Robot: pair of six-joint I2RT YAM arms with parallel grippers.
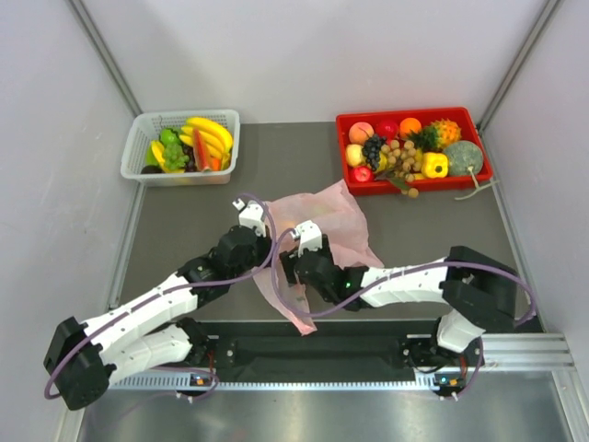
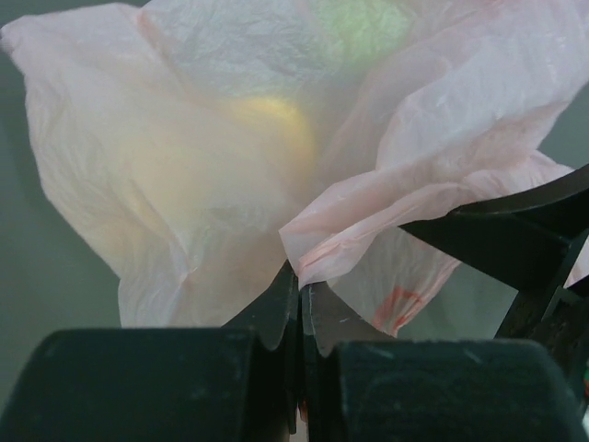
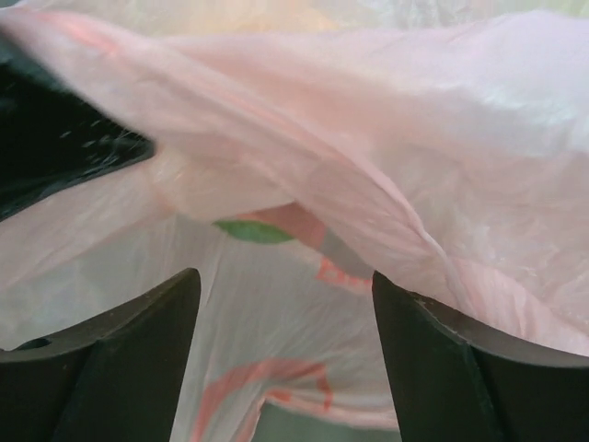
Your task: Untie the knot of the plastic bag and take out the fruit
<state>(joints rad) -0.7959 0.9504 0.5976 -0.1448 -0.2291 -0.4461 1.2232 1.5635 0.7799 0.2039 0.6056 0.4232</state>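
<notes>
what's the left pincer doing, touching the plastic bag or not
Touching. The left wrist view shows the left pincer shut on a fold of the plastic bag.

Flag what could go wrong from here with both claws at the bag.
The left claw is shut on one thin fold of the plastic bag; a hard pull may tear the film. The right claw is open with loose film across its gap, so closing could pinch several layers. No view shows the knot, so pulls may tighten it.
</notes>
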